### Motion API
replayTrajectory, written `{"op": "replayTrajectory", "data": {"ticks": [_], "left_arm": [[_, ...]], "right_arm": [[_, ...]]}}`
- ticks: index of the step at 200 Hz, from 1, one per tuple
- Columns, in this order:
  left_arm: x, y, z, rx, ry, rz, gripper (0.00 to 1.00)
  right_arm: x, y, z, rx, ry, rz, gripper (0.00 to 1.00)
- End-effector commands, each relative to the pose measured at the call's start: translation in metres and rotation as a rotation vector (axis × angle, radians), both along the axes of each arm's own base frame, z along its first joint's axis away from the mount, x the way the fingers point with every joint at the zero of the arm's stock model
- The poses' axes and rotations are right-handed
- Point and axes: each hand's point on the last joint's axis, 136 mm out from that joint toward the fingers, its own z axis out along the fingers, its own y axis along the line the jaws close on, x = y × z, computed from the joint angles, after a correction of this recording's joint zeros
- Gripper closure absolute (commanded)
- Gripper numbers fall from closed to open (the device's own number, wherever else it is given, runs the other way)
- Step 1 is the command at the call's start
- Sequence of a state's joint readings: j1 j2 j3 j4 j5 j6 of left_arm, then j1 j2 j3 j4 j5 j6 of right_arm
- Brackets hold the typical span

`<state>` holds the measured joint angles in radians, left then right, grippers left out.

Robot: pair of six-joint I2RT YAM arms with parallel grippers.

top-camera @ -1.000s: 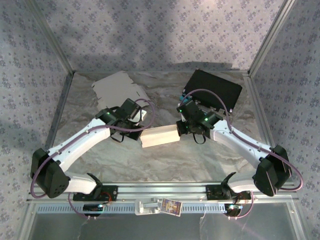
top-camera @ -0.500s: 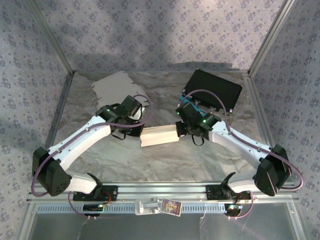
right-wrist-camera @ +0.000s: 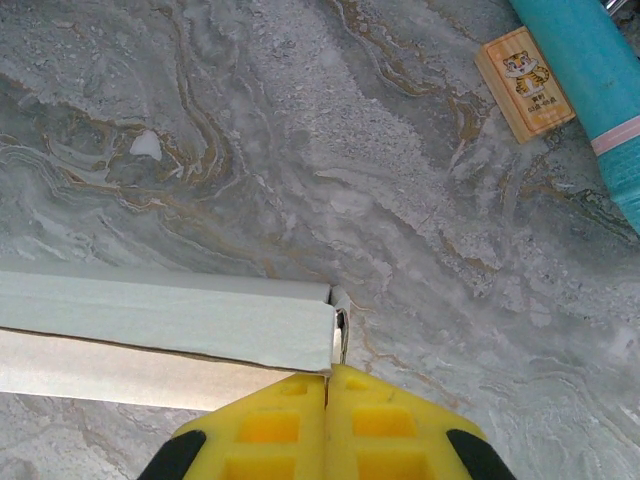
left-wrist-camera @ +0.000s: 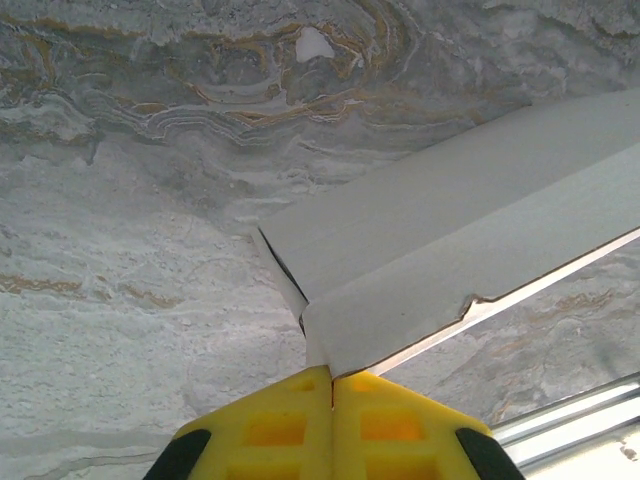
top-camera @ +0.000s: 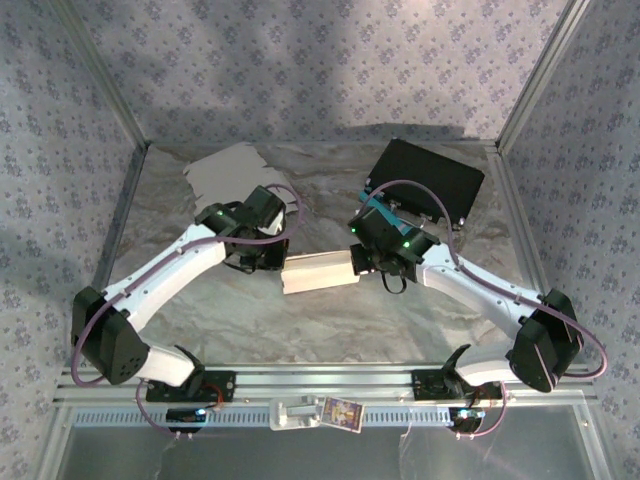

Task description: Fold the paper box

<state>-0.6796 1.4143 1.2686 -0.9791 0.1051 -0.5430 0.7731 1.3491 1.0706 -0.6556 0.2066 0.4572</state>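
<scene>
The paper box (top-camera: 318, 271) is a long white carton lying across the middle of the marbled table, between my two arms. My left gripper (top-camera: 274, 263) is at its left end. In the left wrist view the yellow fingers (left-wrist-camera: 290, 420) are shut, pinching the end flap of the paper box (left-wrist-camera: 450, 240). My right gripper (top-camera: 361, 260) is at the right end. In the right wrist view that gripper (right-wrist-camera: 327, 373) is shut on the thin end edge of the paper box (right-wrist-camera: 170, 320), whose top panel runs off to the left.
A flat sheet of cardboard (top-camera: 225, 175) lies at the back left. A black case (top-camera: 428, 178) sits at the back right. Near the right gripper lie a teal tube (right-wrist-camera: 590, 80) and a small orange tiger-print packet (right-wrist-camera: 525, 82). Metal frame posts line both sides.
The left wrist has shifted and turned slightly and the left arm's elbow has swung a little. The box stays pinched at both ends, nearly in place.
</scene>
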Motion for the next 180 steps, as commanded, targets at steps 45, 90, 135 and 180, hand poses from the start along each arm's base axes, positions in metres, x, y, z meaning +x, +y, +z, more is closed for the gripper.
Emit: {"op": "replayTrajectory", "data": {"ticks": [45,90,135,180], "left_arm": [[0.0043,-0.0133,0.0145,-0.107,0.074,0.067,1.0],[0.0063,-0.0146,0.0143,-0.138,0.092,0.1,1.0],[0.0079,-0.016,0.0117,-0.142,0.092,0.1,1.0],[0.0078,-0.0152,0.0115,-0.15,0.094,0.098,1.0]], "right_arm": [[-0.0055,0.0061,-0.0002,0.02,0.044,0.011,1.0],[-0.0042,0.0106,0.0016,0.055,0.07,0.019,1.0],[-0.0017,0.0113,0.0028,0.065,0.085,0.017,1.0],[-0.0019,0.0109,0.0015,0.065,0.092,0.016,1.0]]}}
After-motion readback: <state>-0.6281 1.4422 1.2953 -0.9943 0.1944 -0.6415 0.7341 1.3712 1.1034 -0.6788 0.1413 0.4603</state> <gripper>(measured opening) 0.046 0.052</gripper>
